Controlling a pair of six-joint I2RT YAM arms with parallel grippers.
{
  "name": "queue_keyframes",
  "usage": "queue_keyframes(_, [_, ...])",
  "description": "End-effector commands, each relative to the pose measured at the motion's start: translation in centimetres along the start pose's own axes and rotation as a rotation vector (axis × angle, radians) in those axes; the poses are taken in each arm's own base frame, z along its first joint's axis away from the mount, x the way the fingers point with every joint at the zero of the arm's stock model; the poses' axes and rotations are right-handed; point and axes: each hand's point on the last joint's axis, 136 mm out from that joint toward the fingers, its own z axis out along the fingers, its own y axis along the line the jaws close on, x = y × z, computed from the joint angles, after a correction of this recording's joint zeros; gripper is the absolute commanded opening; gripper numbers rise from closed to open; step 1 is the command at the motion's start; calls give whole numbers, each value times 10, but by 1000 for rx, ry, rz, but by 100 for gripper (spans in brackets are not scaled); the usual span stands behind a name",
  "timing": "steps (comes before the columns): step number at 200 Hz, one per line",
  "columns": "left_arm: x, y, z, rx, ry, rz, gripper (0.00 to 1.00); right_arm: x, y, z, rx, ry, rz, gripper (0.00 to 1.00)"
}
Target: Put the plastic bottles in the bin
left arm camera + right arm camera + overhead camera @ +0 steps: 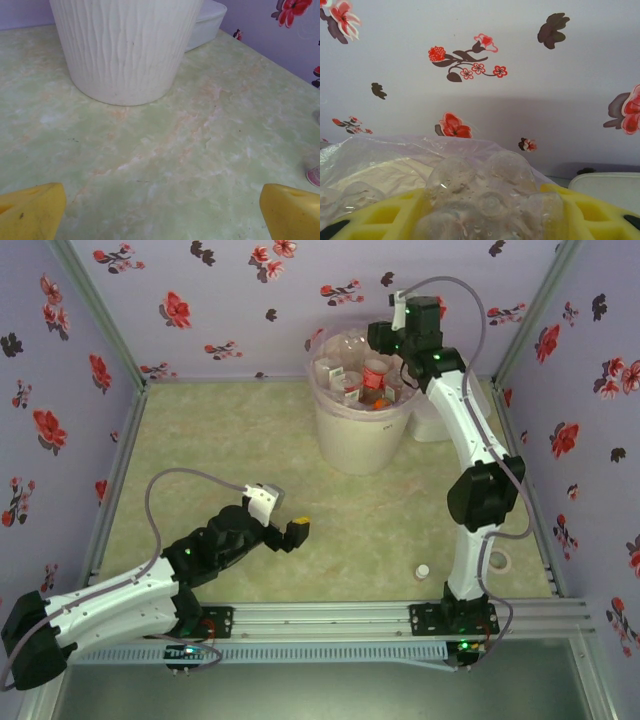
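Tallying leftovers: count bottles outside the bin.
2: white-capped bottle on the table by the right arm; clear bottle in the right fingers over the bin. Others possibly hidden.

Count, this frame:
- bin [360,445]: 1
- bottles inside the bin [375,375]: at least 3 told apart by red caps and labels; the full number can't be read through the bag
- clear bottle [480,180] in the right end effector [485,220]: 1
- small white-capped bottle [423,570] standing on the tabletop [250,460]: 1
- flat white box [432,426]: 1
- pale ring [497,562]: 1
- end effectors: 2, counting the left end effector [282,518]
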Motion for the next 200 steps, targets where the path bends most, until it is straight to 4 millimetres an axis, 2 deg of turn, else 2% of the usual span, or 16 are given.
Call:
queue_keyframes(1, [-1,7,1,-31,-6,-7,100,192,20,34,-70,564,91,8])
queue_keyframes(15, [-3,7,1,-31,-7,-5,100,195,32,30,-103,577,97,9])
queue_keyframes(49, [-9,11,-4,-59,-6,-1,100,168,64,9,-202,544,164,11])
queue_keyframes(70, [-15,25,-11,-123,-25,-54,100,163,83,-6,-237,551,144,12])
queue_keyframes(98, [-21,48,-25,-201,-55,-148,100,165,112,-20,-334,581,171,13])
queue_keyframes(122, [-29,64,-39,-242,-102,-213,99,167,144,-31,-428,592,171,16])
queue_keyframes(134, [-33,67,-45,-244,-123,-223,99,162,152,-34,-448,584,162,23])
queue_keyframes(145, [-35,68,-48,-244,-130,-225,99,150,153,-38,-452,553,155,33])
queue_keyframes(175, [-38,67,-47,-243,-118,-212,99,104,151,-59,-432,444,109,58])
queue_keyframes(186, [-41,66,-45,-242,-118,-204,99,88,149,-69,-420,410,83,72])
queue_keyframes(200, [-45,66,-43,-244,-117,-191,100,70,143,-80,-393,372,45,84])
